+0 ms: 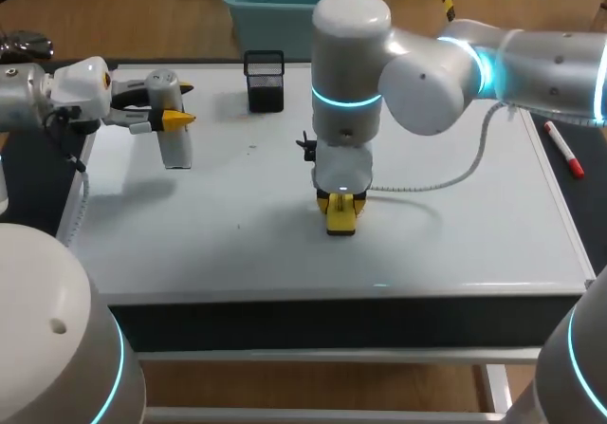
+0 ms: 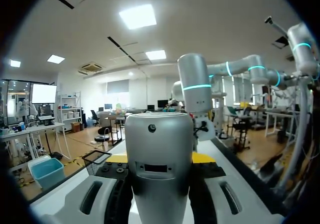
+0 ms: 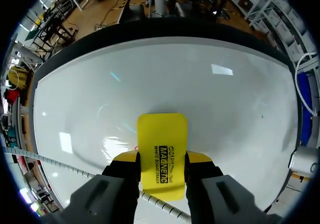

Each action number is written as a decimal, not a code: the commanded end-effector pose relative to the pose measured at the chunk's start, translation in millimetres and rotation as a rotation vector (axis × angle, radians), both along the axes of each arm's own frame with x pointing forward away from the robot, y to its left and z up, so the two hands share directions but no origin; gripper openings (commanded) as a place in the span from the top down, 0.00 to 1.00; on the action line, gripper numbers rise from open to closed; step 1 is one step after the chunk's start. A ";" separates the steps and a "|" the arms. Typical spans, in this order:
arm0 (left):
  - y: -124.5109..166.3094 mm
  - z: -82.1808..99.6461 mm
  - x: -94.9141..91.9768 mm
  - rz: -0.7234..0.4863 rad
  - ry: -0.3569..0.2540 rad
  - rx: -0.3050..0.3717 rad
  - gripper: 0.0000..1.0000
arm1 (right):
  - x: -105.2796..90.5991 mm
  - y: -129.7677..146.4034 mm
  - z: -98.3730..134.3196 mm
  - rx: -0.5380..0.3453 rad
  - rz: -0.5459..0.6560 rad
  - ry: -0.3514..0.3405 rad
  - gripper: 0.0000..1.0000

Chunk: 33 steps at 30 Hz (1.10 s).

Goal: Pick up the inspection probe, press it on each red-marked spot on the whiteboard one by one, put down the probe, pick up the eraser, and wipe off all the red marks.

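Observation:
My left gripper hangs over the whiteboard's far left corner, shut on the inspection probe, a grey cylinder lifted off the board. In the left wrist view the probe stands between the fingers and hides most of the yellow tips. My right arm reaches in to the board's middle. Its gripper points straight down, shut on the yellow eraser, which rests on the whiteboard. In the right wrist view the eraser sits flat on the white surface between the two fingers. I see a small red mark right beside the eraser.
A black mesh pen holder stands at the board's far edge. A red marker lies on the dark strip right of the board. A white coiled cable trails over the board from my right arm.

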<state>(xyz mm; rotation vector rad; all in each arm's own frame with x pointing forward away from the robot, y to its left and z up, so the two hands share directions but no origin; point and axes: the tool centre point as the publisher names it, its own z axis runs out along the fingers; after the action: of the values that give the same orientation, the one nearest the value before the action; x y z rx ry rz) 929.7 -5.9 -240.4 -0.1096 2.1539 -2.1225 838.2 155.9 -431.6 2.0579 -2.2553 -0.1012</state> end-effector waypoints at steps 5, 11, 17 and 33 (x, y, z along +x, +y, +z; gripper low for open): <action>-0.1 1.3 -0.6 0.002 -0.001 0.001 1.00 | 5.2 -22.6 -1.5 -0.002 -0.035 -0.018 1.00; -0.1 1.3 -0.6 0.002 -0.001 0.001 1.00 | 9.7 -45.2 -0.9 -0.007 -0.085 -0.031 1.00; -0.1 1.3 -0.6 0.002 -0.001 0.001 1.00 | 11.1 -66.8 -1.7 -0.022 -0.124 -0.036 1.00; -0.1 1.3 -0.6 0.002 -0.001 0.001 1.00 | 18.1 -108.4 21.9 -0.017 -0.173 -0.066 1.00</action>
<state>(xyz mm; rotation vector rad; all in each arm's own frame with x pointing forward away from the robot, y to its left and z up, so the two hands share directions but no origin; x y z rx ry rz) 929.7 -5.9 -240.4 -0.1096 2.1539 -2.1225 859.5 59.6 -422.4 1.8671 -2.4511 -0.0153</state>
